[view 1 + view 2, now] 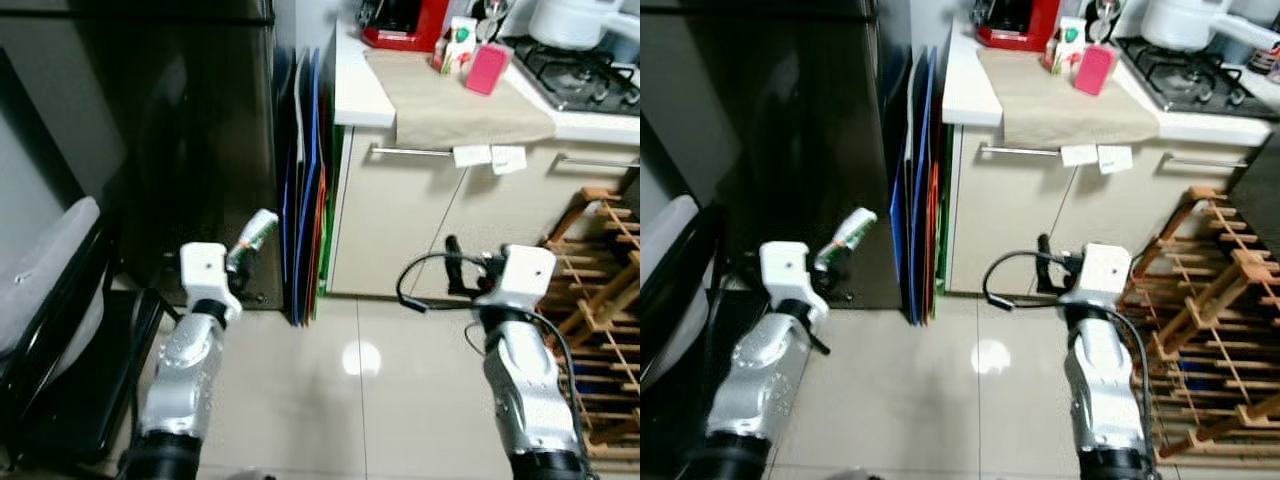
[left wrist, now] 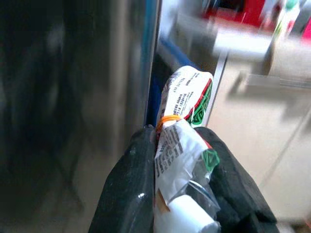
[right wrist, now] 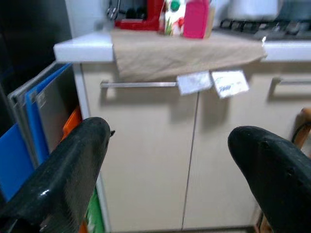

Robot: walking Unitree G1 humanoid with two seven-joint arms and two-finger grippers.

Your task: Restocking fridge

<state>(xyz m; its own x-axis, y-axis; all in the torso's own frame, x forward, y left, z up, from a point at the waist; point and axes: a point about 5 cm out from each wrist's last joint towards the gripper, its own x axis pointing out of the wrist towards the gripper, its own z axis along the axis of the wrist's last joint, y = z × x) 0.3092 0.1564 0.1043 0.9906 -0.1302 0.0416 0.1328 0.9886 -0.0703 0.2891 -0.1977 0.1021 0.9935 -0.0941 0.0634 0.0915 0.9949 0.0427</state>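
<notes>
Left hand (image 1: pixel 240 262) clamped on a rolled packet (image 2: pixel 182 141) — banded, held out before the dark fridge (image 1: pixel 150 130) door, shut. Right hand (image 1: pixel 1043 268) empty, fingers spread wide, facing the cabinet under the counter (image 1: pixel 360 95). Best to free the door with the right first — packet kept level, clear of the boards (image 1: pixel 305 200) wedged beside.

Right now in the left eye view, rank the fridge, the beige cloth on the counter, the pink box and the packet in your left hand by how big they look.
1. fridge
2. beige cloth
3. pink box and packet in the left hand look alike; the packet is nearer, so unranked.
</notes>
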